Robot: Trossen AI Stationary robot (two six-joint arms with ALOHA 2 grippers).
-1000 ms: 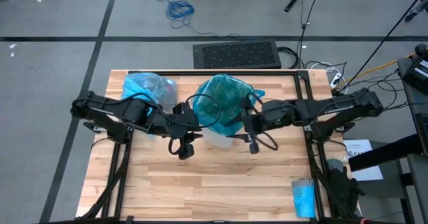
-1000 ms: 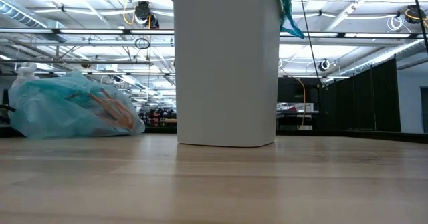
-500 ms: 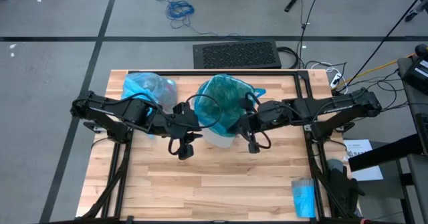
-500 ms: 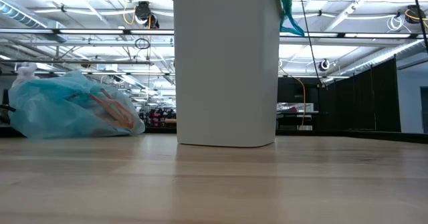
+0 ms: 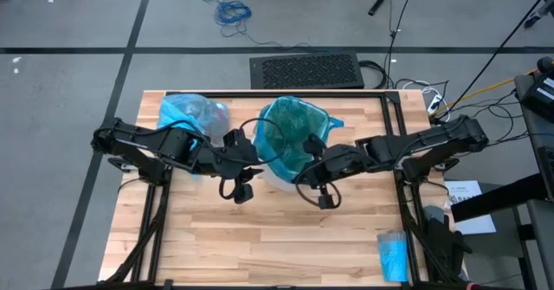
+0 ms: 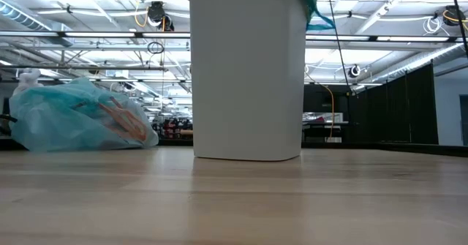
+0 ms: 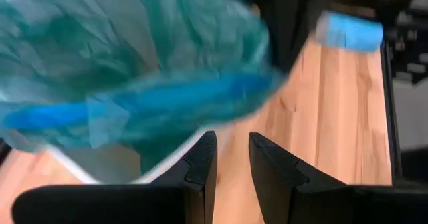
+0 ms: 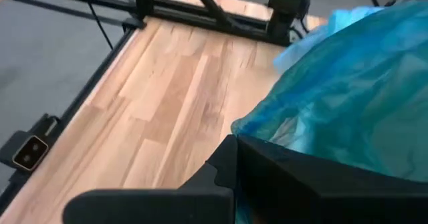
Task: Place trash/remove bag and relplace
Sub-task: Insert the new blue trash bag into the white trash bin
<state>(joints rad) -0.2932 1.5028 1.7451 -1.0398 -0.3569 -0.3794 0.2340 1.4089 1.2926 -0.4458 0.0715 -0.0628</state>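
High view: a white bin (image 5: 279, 179) stands at the middle of the wooden surface (image 5: 277, 238), lined with a teal-green plastic bag (image 5: 290, 132) whose mouth gapes upward. The left claw (image 5: 246, 156) sits against the bin's left rim, at the edge of that teal-green bag. The right claw (image 5: 305, 170) is low at the bin's near-right side, its fingers pressed together on the hanging plastic of the liner. Behind the left claw, toward the surface's far-left corner, lies the bag (image 5: 192, 114), light sky-blue, bunched and full. A small bright-blue roll (image 5: 393, 255) lies well apart from the right claw, at the near-right corner.

Low view: the bin (image 6: 247, 69) fills the centre, with a strip of teal-green plastic (image 6: 313, 7) draped over its upper right edge. The sky-blue bag (image 6: 77, 118) rests on the surface (image 6: 234, 201) off to one side of the bin, with brownish scraps showing through it. Neither claw shows here.

Left wrist view: the left claw (image 7: 231, 158) has its two dark fingers (image 7: 202, 160) slightly spread, a narrow gap between them, right at the bin's white rim (image 7: 157, 170) beneath the teal-green liner (image 7: 127, 70). Whether they pinch the plastic cannot be told. The blue roll (image 7: 349, 31) lies beyond.

Right wrist view: the right claw (image 8: 235, 177) is closed, with teal-green plastic (image 8: 341, 110) bunched directly against it; bare surface (image 8: 160, 110) stretches ahead.
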